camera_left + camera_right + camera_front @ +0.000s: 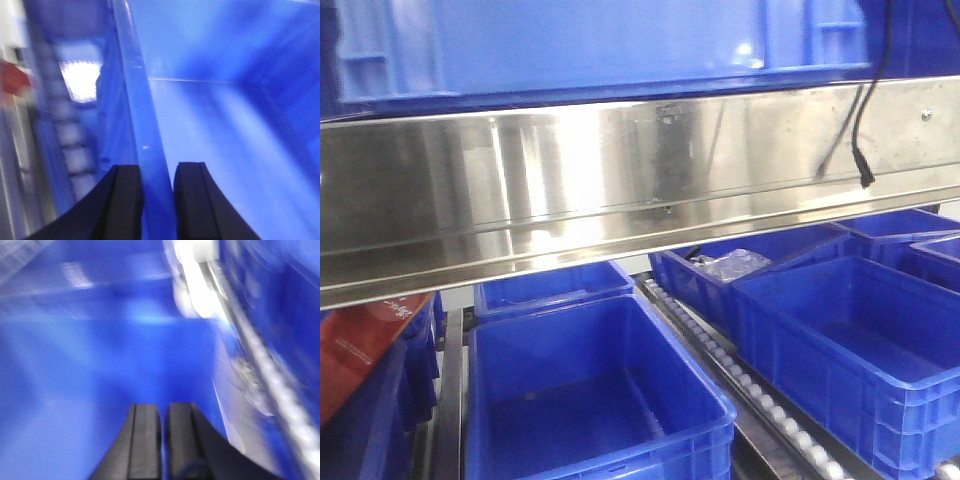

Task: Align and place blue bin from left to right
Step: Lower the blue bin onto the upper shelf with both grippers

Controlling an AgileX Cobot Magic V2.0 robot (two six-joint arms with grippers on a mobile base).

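The blue bin (600, 45) fills the top of the front view, standing on the steel shelf with its rim out of sight. No gripper shows in that view. In the left wrist view my left gripper (157, 172) is shut on the bin's thin left wall (142, 125), one black finger on each side. In the right wrist view, which is blurred, my right gripper (165, 412) hangs over the bin's blue inside (100, 365). Its fingers are almost together, with nothing seen between them. The bin's right wall (225, 390) lies just right of it.
A wide stainless steel rail (640, 190) crosses the front view. Below it several blue crates (590, 400) (850, 350) sit on roller tracks (740, 375). A red box (360, 350) is at the lower left. A black cable (863, 130) hangs at the upper right.
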